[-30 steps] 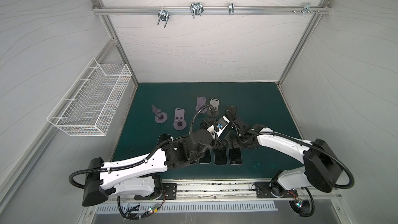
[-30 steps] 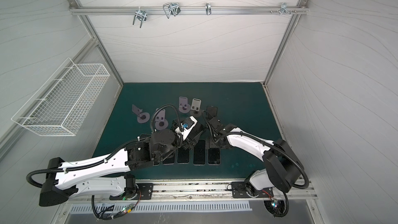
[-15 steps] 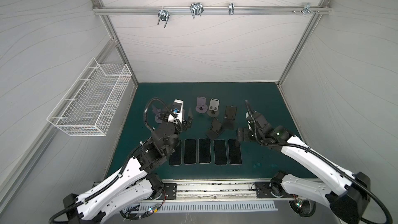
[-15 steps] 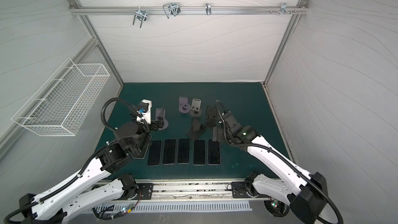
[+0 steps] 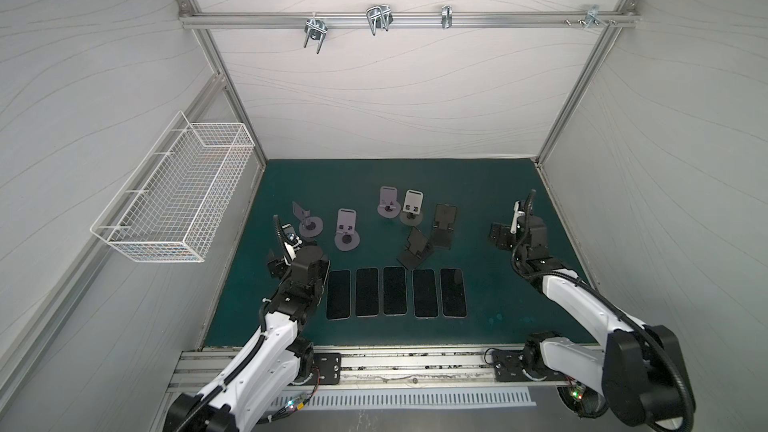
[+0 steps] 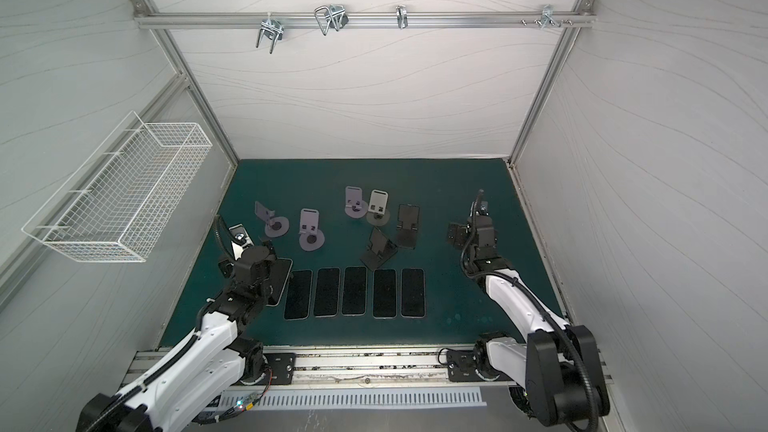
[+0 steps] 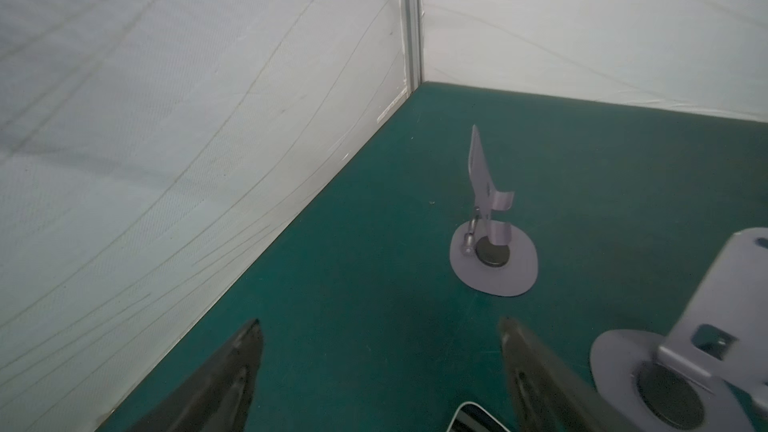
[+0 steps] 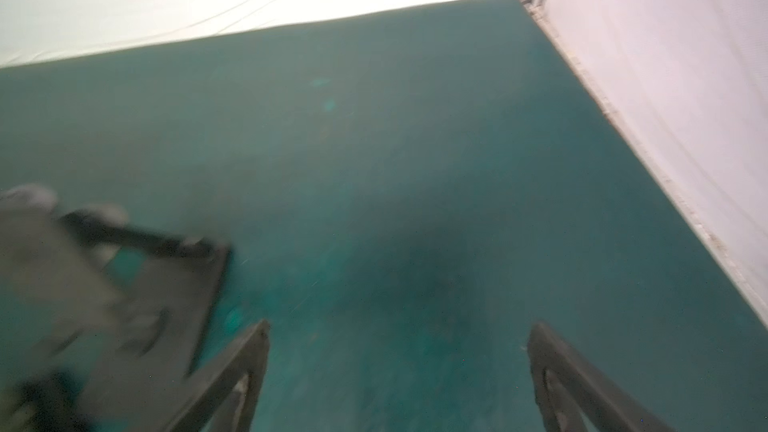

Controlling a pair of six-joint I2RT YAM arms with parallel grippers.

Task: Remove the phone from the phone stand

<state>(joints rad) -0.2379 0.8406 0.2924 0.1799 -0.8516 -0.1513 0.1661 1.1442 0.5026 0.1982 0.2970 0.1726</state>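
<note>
Left gripper: my left gripper (image 7: 379, 326) has its fingers spread wide with nothing between them, low over the green mat (image 5: 478, 184) by the left wall.
Right gripper: my right gripper (image 8: 401, 328) is spread just as wide and is empty, over bare mat near the right wall. Its wrist view is smeared.
Change, arms: a second ago both my arms reached into the middle, over the black stands. Half a second ago they had parted. Now each is drawn further back toward its own side.
Change, objects: the phone row and the black stands lie where they lay half a second ago.
Phones: five phones (image 5: 394, 290) lie flat on the mat, dark faces up, side by side in front of the stands. A sixth phone (image 6: 284, 278) lies at the row's left end, partly under my left arm, and its corner shows in my left wrist view. All are off the stands.
Stands: the near lilac stand (image 7: 490, 280) is upright, just ahead of my left fingers. The second lilac stand (image 5: 347, 238) is beside it. The rear lilac stand (image 5: 388, 205) and the pale grey stand (image 5: 412, 211) are close together. The two black folding stands (image 5: 444, 224) are right of centre.
Writing: small dark marks on the stand plates, too small to read.
Wall: a white wire basket (image 5: 174, 197) hangs on the left.
</note>
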